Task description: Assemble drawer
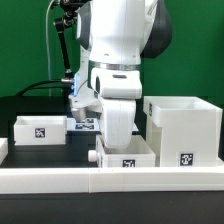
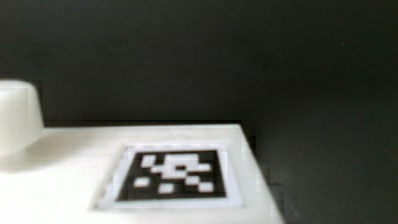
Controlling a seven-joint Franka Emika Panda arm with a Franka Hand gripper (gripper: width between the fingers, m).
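- large boxy white plastic casing [image 1: 183, 128] stands at the exterior view's right on the black bench [image 1: 50, 152], square tag on its near face; nothing slotted into it that I can see
- shallow white plastic tray with a knob, call it the near tray [image 1: 125, 152], lies just beside the casing on the exterior view's left of it, knob end pointing away from the casing; not inserted
- second shallow white plastic tray, the far tray [image 1: 38, 128], sits well apart at the exterior view's left with nothing on it
- wrist view: white tagged panel [image 2: 71, 150] close under the camera, probably part of the near tray; blurred rounded white lump [image 2: 15, 120] at the frame edge, can't tell if it's a knob or a finger
- claw [image 1: 120, 138] is low over the near tray, at or inside its rim; the fingers are hidden by the wrist housing and I can't make them out in the wrist view, so I cannot tell whether they're spread or pinching
- step, my read: working on the first tray, held or not I can't say; both trays outside the casing, so early in the job
- next move depends on the fingers: letting go of the tray if they're pinching it, a firm pinch on a tray wall if they're spread; casing is close, little room to swing
- thin flat white marker board [image 1: 85, 124] behind the arm and low white rail [image 1: 60, 182] along the near bench edge: not involved
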